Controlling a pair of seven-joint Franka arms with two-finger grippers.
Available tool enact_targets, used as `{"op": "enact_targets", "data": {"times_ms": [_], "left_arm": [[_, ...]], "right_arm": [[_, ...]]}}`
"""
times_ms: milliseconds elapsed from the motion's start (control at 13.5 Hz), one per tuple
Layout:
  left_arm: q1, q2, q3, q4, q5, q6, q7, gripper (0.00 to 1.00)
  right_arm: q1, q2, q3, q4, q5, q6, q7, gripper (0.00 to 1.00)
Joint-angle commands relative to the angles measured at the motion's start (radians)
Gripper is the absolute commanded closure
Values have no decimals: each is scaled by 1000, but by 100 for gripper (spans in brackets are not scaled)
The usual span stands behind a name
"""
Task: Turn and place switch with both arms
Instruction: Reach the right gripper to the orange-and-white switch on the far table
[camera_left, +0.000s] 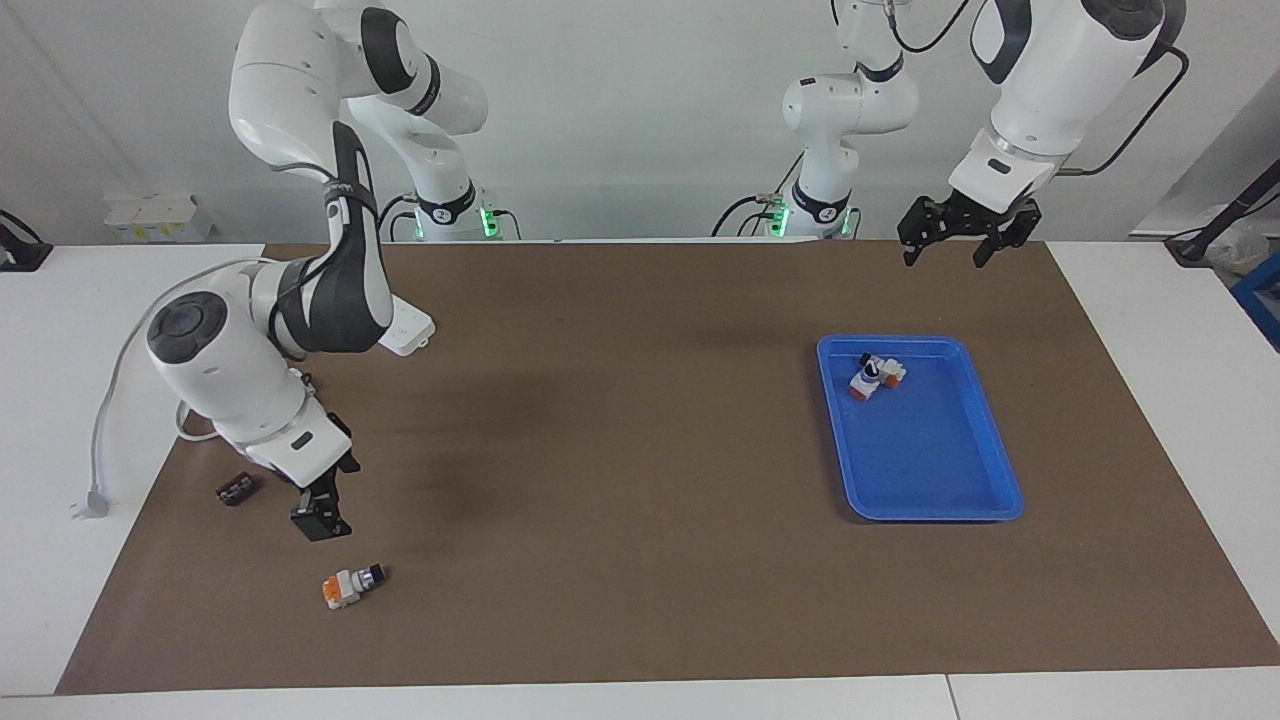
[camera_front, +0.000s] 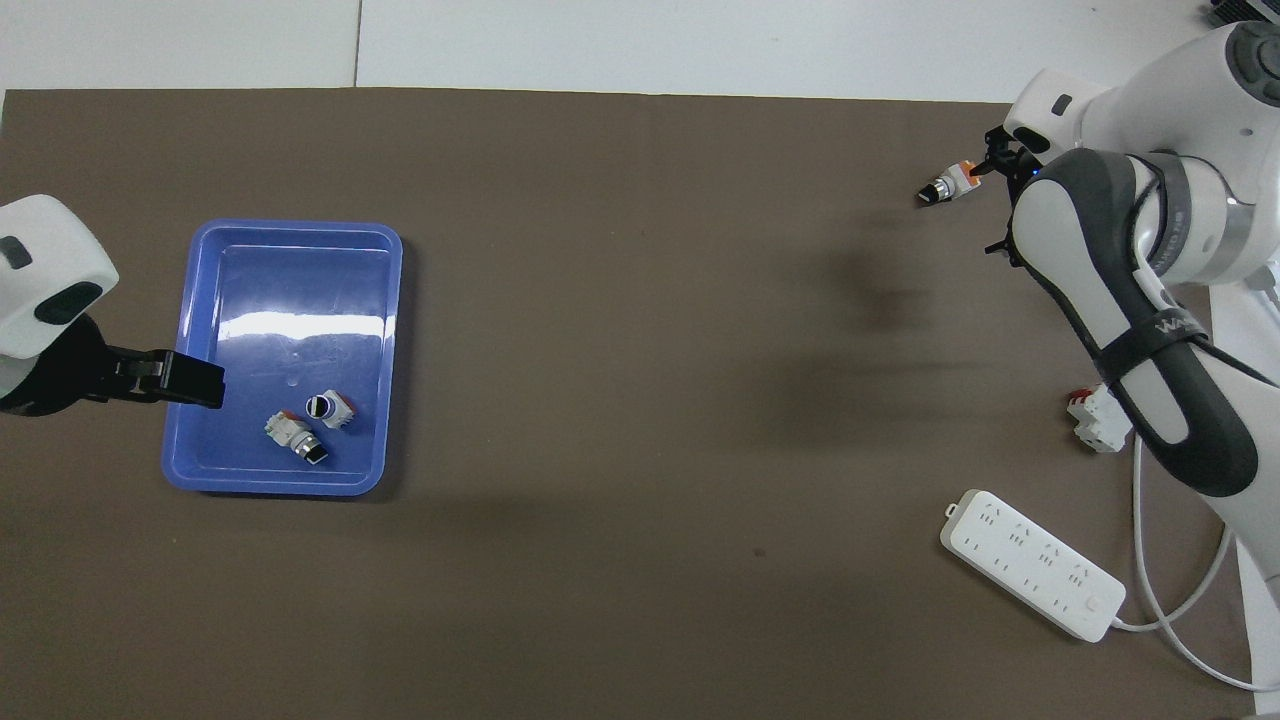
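The switch (camera_left: 353, 585) lies on its side on the brown mat toward the right arm's end, with an orange end, a white-grey body and a silver-black knob tip. It also shows in the overhead view (camera_front: 946, 185). My right gripper (camera_left: 322, 517) points down, low over the mat just beside the switch's orange end, and holds nothing (camera_front: 995, 165). My left gripper (camera_left: 955, 245) is open and empty, raised in the air by the blue tray (camera_left: 930, 470), and waits. In the overhead view it (camera_front: 195, 385) overlaps the tray's rim (camera_front: 290, 290).
Two other switch pieces (camera_left: 868, 378) (camera_front: 328, 408) lie in the tray. A white power strip (camera_front: 1030, 565) with its cable, a white-and-red block (camera_front: 1097, 415) and a small black part (camera_left: 236, 489) lie near the right arm.
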Motion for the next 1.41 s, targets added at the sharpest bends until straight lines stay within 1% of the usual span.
{"op": "enact_targets", "data": {"times_ms": [0, 74, 148, 223, 371, 520, 668, 816, 1188, 1336], "left_arm": [[-7, -39, 8, -45, 13, 31, 33, 0], [-7, -39, 8, -48, 13, 29, 35, 0], [-7, -40, 8, -49, 13, 29, 35, 0], [-7, -40, 8, -49, 13, 29, 35, 0], [-7, -40, 6, -49, 13, 28, 35, 0], [-7, -48, 8, -60, 13, 29, 33, 0], [-7, -48, 8, -65, 13, 31, 35, 0], [-7, -50, 8, -66, 13, 31, 33, 0], [-2, -63, 8, -92, 13, 41, 33, 0], [-1, -65, 8, -97, 13, 43, 33, 0]], "right_arm": [[-95, 118, 195, 133, -215, -46, -62, 2], [-135, 150, 258, 150, -256, -55, -74, 2], [-159, 173, 294, 165, -290, -58, -95, 2], [-162, 187, 308, 172, -330, -60, -109, 2], [-172, 219, 314, 179, -353, -58, -114, 2], [-172, 233, 314, 178, -407, -40, -114, 1], [-175, 235, 314, 166, -416, 24, -114, 1], [-175, 235, 314, 146, -454, 93, -112, 1], [-184, 262, 314, 136, -481, 172, -103, 1], [-192, 285, 314, 127, -476, 201, -91, 1]]}}
